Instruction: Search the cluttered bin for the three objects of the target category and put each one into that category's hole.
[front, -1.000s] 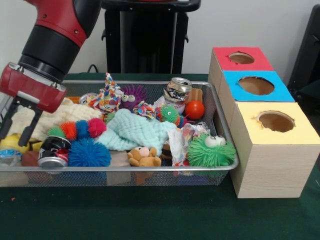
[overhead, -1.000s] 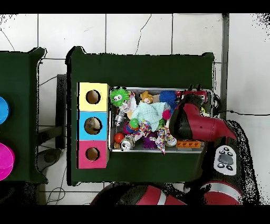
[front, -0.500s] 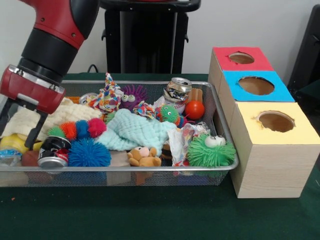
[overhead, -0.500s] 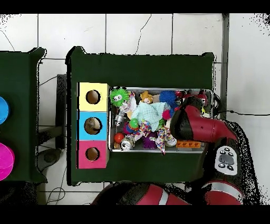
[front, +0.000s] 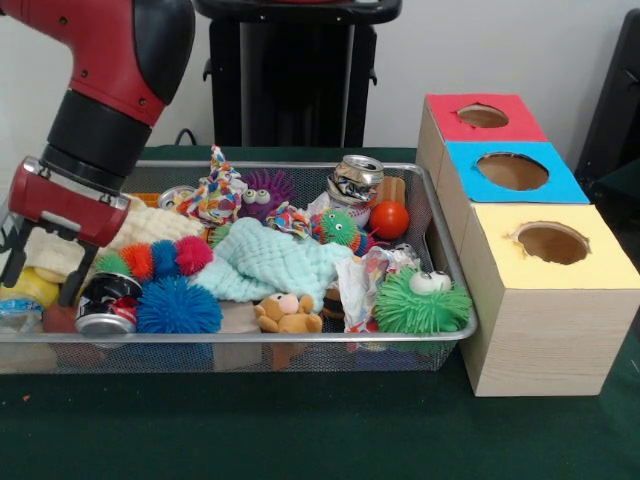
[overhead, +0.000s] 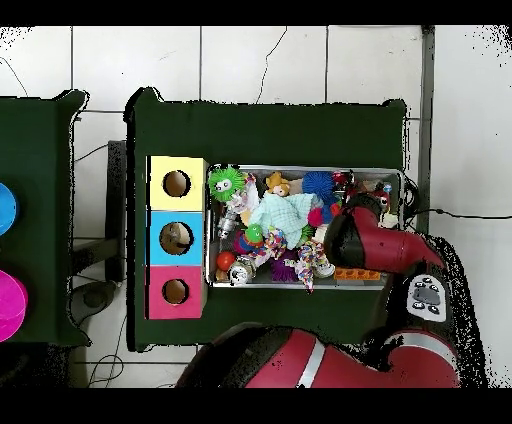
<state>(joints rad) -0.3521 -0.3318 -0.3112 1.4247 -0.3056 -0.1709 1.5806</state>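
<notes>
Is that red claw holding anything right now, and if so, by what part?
Nothing is held. The gripper is open, its fingers spread and lowered by the black can at the bin's end, clamped on nothing.

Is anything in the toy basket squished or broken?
Yes. The silver can at the back of the basket is dented and leans to one side. Everything else is just piled up messily; nothing has spilled out onto the green table.

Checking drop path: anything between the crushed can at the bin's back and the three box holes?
Nothing visible blocks it from above. The crushed can lies on top of the clutter; only the orange ball and the bin's wire wall lie between it and the holes, all open.
</notes>
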